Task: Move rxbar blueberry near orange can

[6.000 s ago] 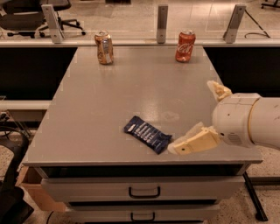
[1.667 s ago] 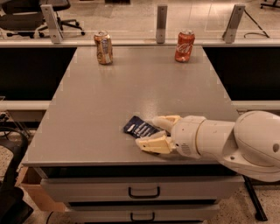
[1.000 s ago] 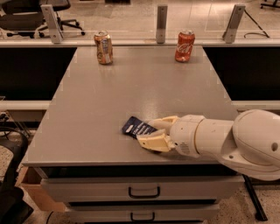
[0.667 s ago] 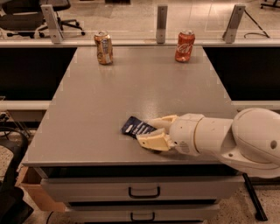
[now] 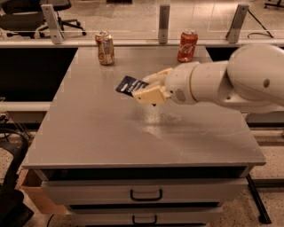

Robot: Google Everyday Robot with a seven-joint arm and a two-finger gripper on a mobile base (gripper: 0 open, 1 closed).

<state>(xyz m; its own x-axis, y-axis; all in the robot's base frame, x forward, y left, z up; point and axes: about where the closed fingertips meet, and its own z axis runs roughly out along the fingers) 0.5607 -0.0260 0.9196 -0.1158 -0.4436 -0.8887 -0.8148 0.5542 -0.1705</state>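
Note:
The rxbar blueberry (image 5: 130, 85) is a flat dark navy wrapper held in my gripper (image 5: 150, 87), lifted above the middle of the grey table (image 5: 102, 133). My gripper is shut on the bar's right end, with cream fingers (image 5: 148, 94) above and below it. The orange can (image 5: 105, 48) stands upright at the table's far left edge, some way beyond and left of the bar. My white arm (image 5: 222, 82) reaches in from the right.
A red can with white script (image 5: 187, 45) stands at the far right of the table. Grey posts (image 5: 163, 18) and a rail run behind the table. Drawers (image 5: 146, 194) are below the front edge. An office chair (image 5: 26, 13) stands far left.
The gripper has lifted the bar off the table's front part and carried it up and away, toward the cans. The view of the table is unchanged.

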